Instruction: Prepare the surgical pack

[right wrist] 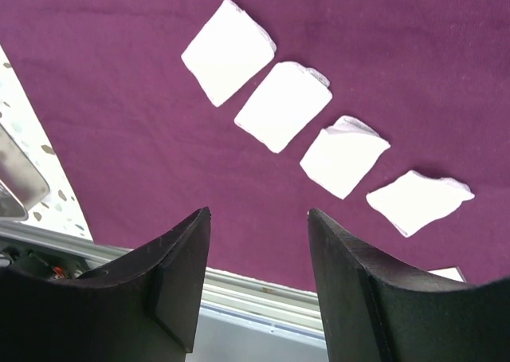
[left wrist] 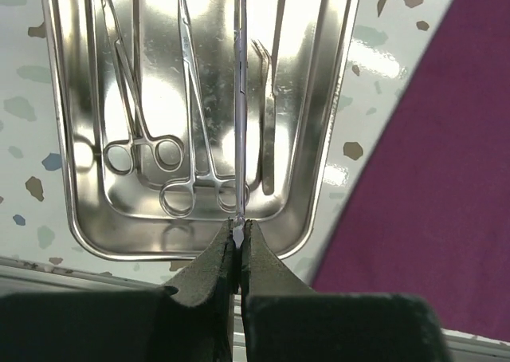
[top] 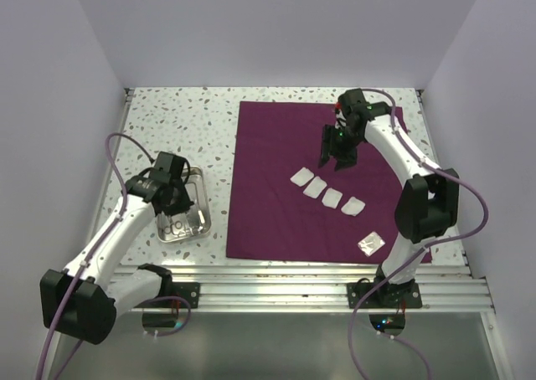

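Left claw is clenched tight on the near tip of a thin steel tool, which runs straight away from it over a steel tray. Lying flat in that tray are two scissor-handled tools, rings toward the claw, and a slim tweezer-like piece on the right. The tray sits on a speckled table, just left of a large purple cloth spread flat. Right claw hovers over the far half of the cloth with its jaws parted and nothing between them. Four white gauze squares lie on the cloth in a slanting row just nearer than that claw, each apart from the next. From overhead, a small pale packet also shows near the cloth's near right corner, but the tools in the tray are too small to make out. Only the left wrist camera shows them clearly. On the right wrist camera the gauze row fills the view above the open fingers, with a tray corner at the left edge.
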You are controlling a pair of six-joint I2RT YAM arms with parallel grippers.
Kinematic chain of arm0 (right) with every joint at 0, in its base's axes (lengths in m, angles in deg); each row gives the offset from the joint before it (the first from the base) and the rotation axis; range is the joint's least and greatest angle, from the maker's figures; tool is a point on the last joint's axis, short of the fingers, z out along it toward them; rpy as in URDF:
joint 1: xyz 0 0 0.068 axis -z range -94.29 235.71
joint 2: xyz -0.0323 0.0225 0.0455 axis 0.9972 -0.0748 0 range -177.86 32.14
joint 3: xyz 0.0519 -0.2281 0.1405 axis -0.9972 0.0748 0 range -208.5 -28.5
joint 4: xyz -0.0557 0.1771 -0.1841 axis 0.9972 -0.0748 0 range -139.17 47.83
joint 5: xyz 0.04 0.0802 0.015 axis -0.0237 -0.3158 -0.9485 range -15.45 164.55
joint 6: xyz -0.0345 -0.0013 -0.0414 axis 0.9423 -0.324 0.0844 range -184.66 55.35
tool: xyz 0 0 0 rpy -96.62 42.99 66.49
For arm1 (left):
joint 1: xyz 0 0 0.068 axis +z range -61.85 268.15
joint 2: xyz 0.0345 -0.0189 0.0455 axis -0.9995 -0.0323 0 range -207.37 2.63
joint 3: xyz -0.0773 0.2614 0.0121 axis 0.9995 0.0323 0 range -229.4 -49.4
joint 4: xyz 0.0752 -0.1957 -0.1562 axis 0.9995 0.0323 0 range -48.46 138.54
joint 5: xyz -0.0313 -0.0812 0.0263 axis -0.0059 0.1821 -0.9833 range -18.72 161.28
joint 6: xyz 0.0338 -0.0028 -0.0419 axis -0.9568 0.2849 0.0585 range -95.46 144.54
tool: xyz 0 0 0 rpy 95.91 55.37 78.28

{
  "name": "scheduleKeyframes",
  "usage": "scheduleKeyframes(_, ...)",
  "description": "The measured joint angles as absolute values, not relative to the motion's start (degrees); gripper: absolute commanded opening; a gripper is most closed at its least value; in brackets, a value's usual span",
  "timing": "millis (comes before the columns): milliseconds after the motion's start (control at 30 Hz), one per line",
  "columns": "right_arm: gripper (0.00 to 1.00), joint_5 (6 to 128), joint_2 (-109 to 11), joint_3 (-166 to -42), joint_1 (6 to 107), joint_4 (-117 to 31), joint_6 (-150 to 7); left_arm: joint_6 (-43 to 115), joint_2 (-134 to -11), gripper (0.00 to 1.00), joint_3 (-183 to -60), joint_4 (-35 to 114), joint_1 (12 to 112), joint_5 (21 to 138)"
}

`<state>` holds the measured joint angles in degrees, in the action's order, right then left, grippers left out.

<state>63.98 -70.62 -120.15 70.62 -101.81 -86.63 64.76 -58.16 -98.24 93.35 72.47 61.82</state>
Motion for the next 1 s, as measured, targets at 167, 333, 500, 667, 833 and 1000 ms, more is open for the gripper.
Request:
scheduleKeyframes(167,0.57,63.90,-69.37,-117.84,70.62,-101.77,-86.61,62.84,-64.00,0.00,-97.34,90.64,73.43,61.93)
scheduleKeyframes(333,0.57,64.46,-69.04,-115.43,70.62,-101.98,-86.70,61.75,-66.18,0.04,-96.01,88.67,73.98,62.79)
scheduleKeyframes(500,0.56,67.52,-69.02,-111.87,70.64,-102.71,-87.11,61.07,-66.25,0.27,-95.79,88.06,74.87,63.68)
scheduleKeyframes(667,0.56,69.27,-69.02,-108.77,70.86,-102.97,-87.75,60.72,-66.64,0.49,-95.77,88.32,74.91,64.53)
scheduleKeyframes(833,0.55,69.84,-69.02,-108.61,71.12,-103.01,-88.56,60.35,-66.84,0.52,-96.73,89.59,74.96,65.41)
scheduleKeyframes(1000,0.52,71.85,-68.91,-107.28,72.76,-102.90,-88.99,57.60,-67.69,0.52,-101.76,88.39,75.00,69.89)
